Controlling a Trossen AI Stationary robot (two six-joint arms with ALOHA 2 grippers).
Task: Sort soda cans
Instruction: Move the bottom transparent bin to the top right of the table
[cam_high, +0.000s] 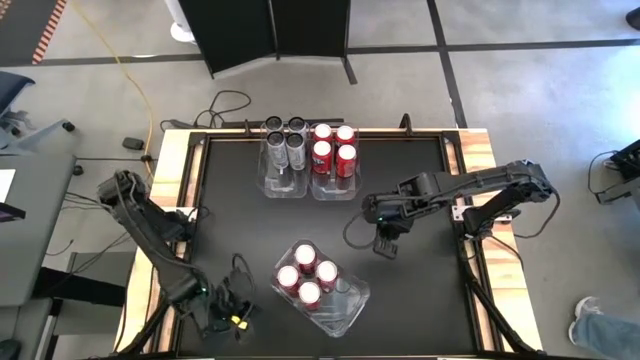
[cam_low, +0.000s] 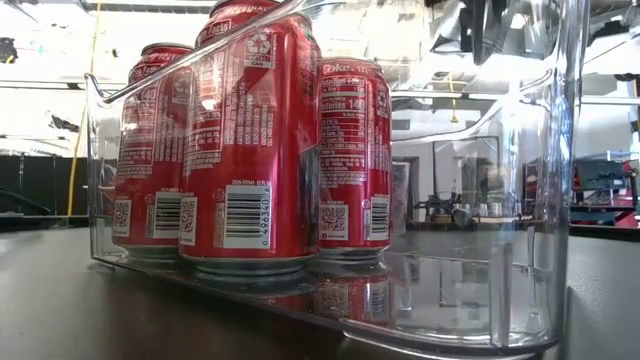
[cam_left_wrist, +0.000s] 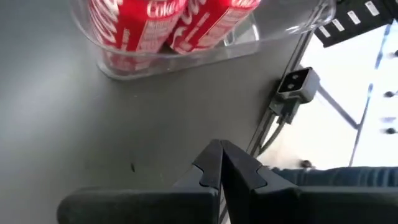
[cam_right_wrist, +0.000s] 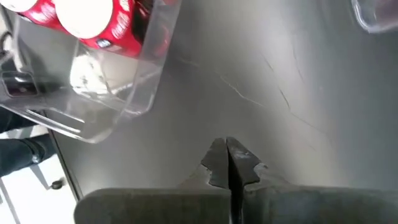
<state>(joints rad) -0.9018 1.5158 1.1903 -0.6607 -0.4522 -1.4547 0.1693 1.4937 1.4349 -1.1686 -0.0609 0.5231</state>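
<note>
From above, you had four red cans (cam_high: 307, 273) standing in the near bin (cam_high: 345, 303), four more red cans (cam_high: 334, 148) and four grey cans (cam_high: 284, 140) in the two far bins (cam_high: 306, 186), while your right gripper (cam_high: 385, 244) hung over the bare mat (cam_high: 240, 215) right of the near bin and your left gripper (cam_high: 228, 318) sat at the table's near-left edge. At table height, you saw the near bin's red cans close up through its clear wall. Your wrist views showed the left fingers (cam_left_wrist: 210, 167) pressed together, empty, and the right fingers (cam_right_wrist: 217, 158) likewise together over the mat.
</note>
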